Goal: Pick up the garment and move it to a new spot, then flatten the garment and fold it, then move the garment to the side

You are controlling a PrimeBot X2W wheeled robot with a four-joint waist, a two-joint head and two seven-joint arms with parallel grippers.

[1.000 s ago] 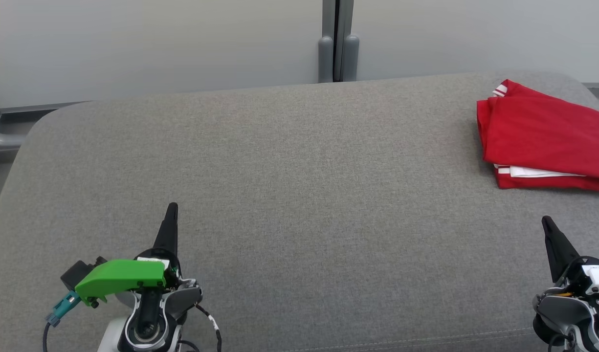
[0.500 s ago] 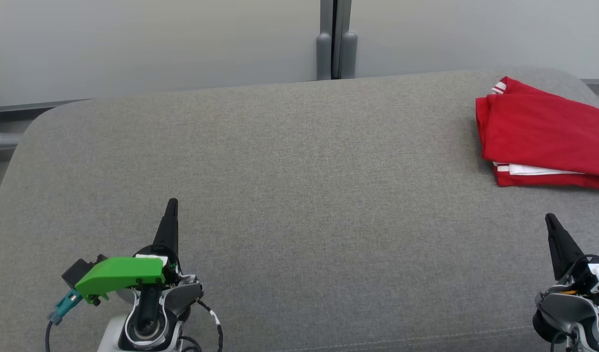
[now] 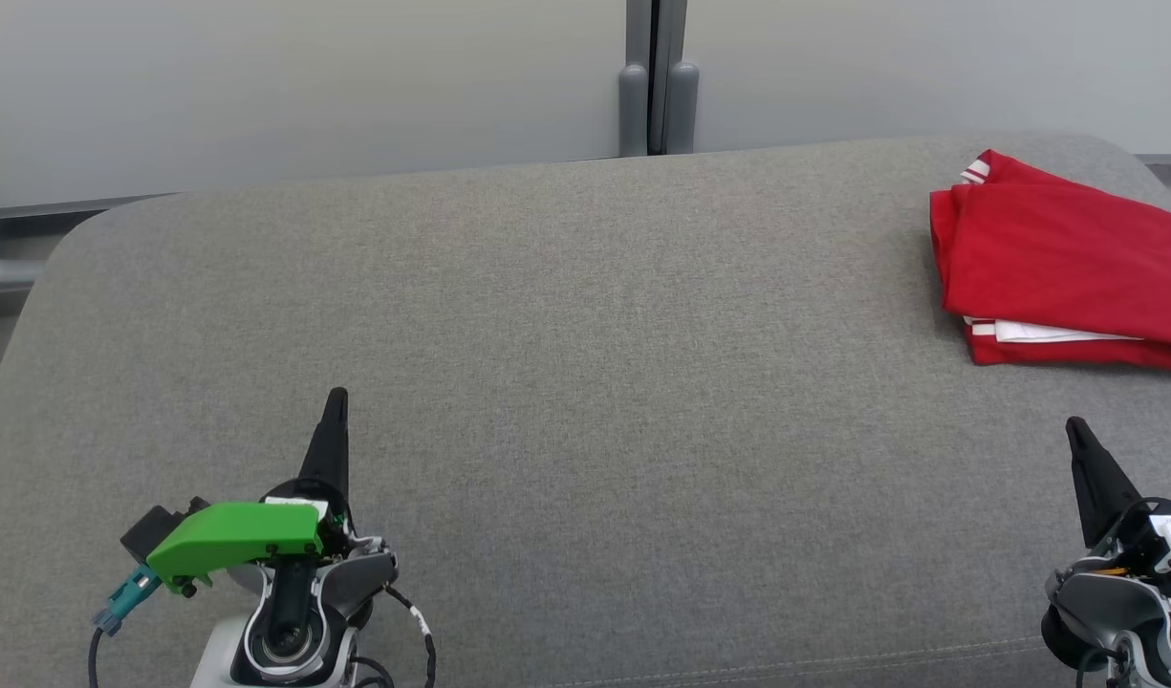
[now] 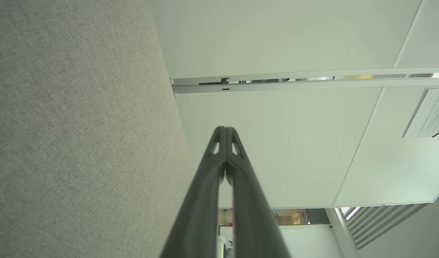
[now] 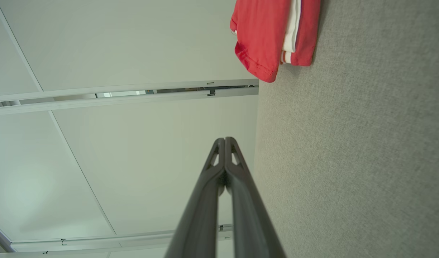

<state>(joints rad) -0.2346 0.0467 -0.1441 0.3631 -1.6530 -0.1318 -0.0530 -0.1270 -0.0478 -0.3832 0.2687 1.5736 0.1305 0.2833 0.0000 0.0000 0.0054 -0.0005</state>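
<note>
Short of the folded red fabric garment (image 3: 1063, 258), left claw (image 3: 336, 401) and right claw (image 3: 1074, 430) hover pressed together, empty; it looks placed, so avoid brushing its fold.

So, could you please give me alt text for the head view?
A folded red garment lies far right on a grey cushioned surface; the left gripper and right gripper, shut and empty, show along the bottom edge.

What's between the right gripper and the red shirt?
Only bare grey cushion lies between the right gripper and the shirt; the head view shows it.
</note>
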